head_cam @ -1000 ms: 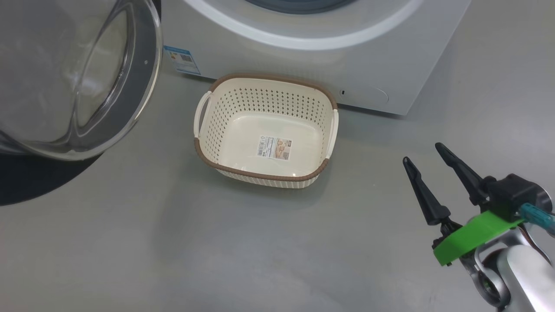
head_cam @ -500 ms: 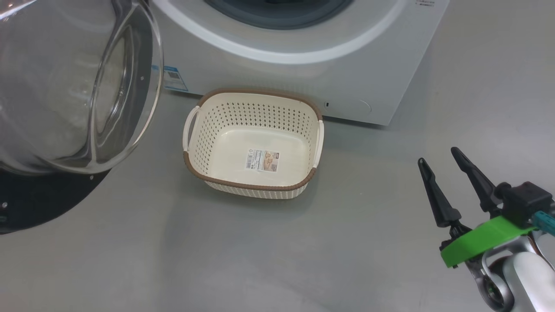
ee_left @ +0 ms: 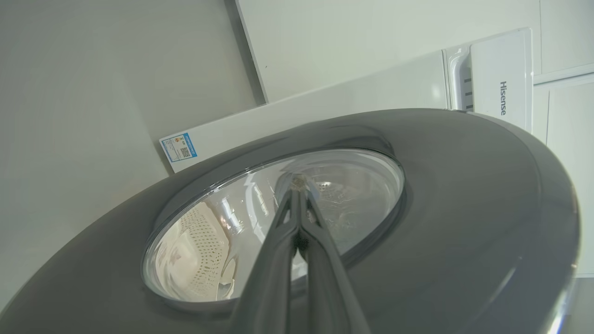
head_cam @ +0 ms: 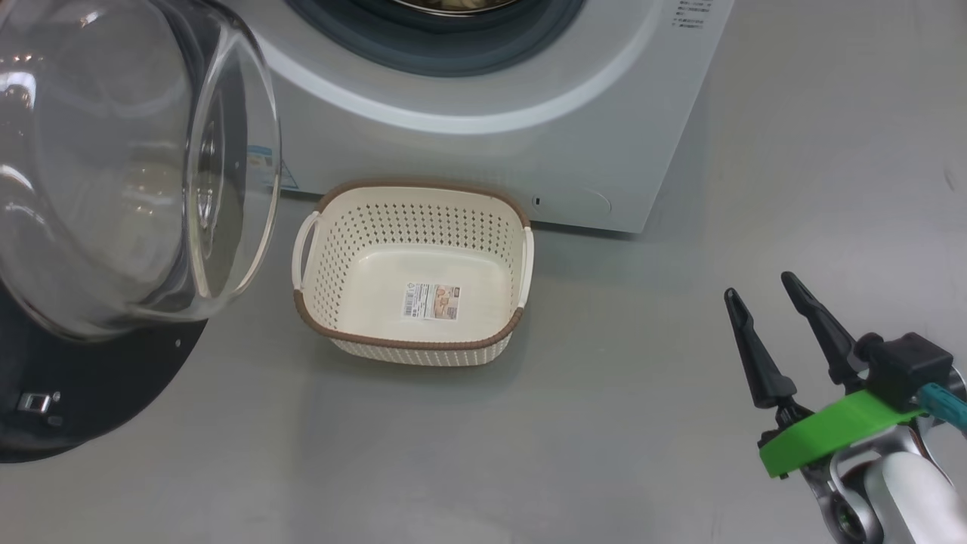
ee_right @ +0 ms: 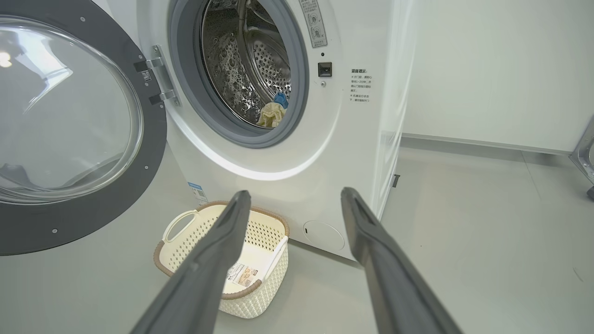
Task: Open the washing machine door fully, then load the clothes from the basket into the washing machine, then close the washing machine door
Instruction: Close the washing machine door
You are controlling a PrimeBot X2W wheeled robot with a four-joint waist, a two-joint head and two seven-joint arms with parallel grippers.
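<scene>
Rigid, glossy, likely slippery washing machine door [head_cam: 113,189]: push at rim [ee_left: 464,208]. Left end effector [ee_left: 299,183] together; right end effector [head_cam: 760,287] apart.

"Hisense" in dark letters, turned sideways in the left wrist view, on a white panel [ee_left: 492,69] of the washing machine [ee_left: 352,99]. Low on its casing, a blue label sticker [ee_left: 178,147] with a QR code (print too small to read). Right of the drum opening, a block of Chinese print [ee_right: 361,86], not legible at this size. On the floor of the basket [head_cam: 412,353], a label sticker [head_cam: 431,301] with a barcode, wording illegible.
</scene>
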